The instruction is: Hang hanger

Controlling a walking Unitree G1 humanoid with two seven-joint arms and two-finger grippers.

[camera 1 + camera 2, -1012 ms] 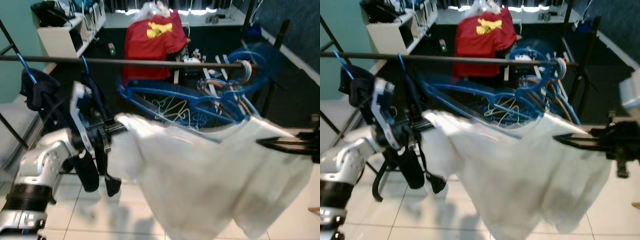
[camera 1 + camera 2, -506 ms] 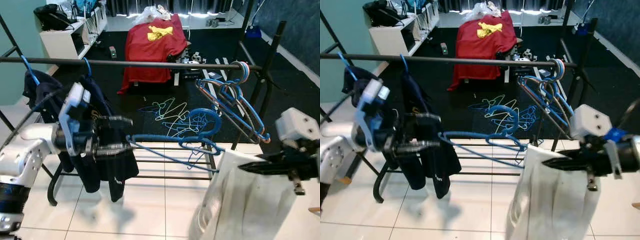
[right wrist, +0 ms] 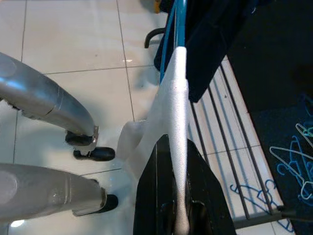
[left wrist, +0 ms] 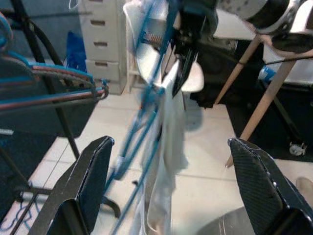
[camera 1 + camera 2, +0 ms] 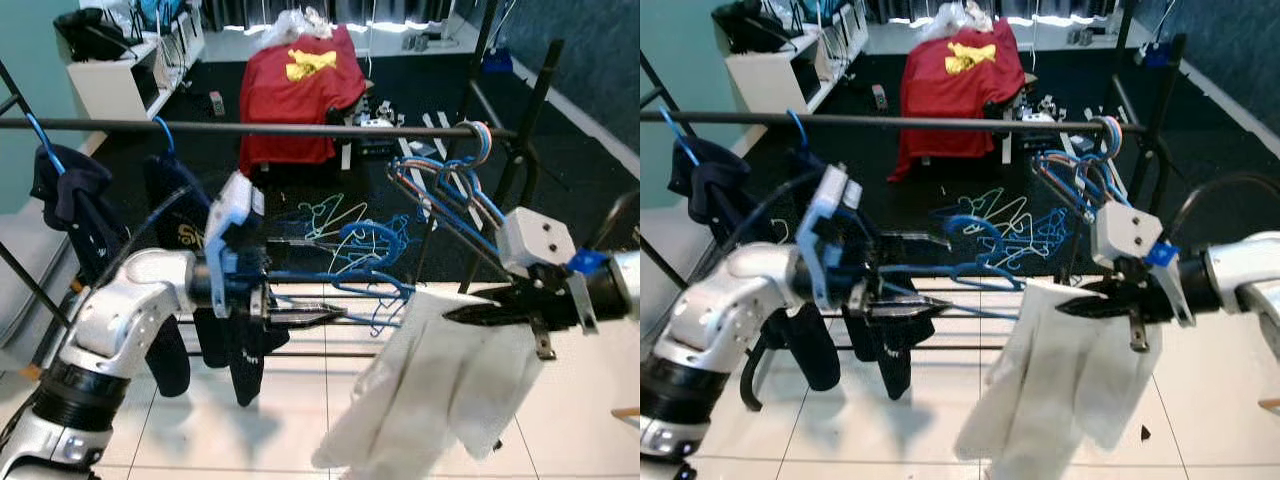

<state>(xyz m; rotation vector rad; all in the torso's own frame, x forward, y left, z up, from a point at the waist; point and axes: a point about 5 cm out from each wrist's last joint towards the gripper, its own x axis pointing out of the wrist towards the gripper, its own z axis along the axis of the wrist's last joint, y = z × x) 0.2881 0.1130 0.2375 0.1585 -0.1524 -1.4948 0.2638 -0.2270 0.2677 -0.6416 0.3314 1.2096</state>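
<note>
- Blue hanger lying level below the rail, one end at the left end effector, white garment drooping from the other end.
- Right end effector pinching the garment, fingers closed on cloth.
- Left fingers standing wide apart in wrist view, gripping nothing.
- Likely mid-carry; next calling for closing the left fingers on the hanger.

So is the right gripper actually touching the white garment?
Touching. In the right wrist view the right gripper is shut on the white garment.
</note>
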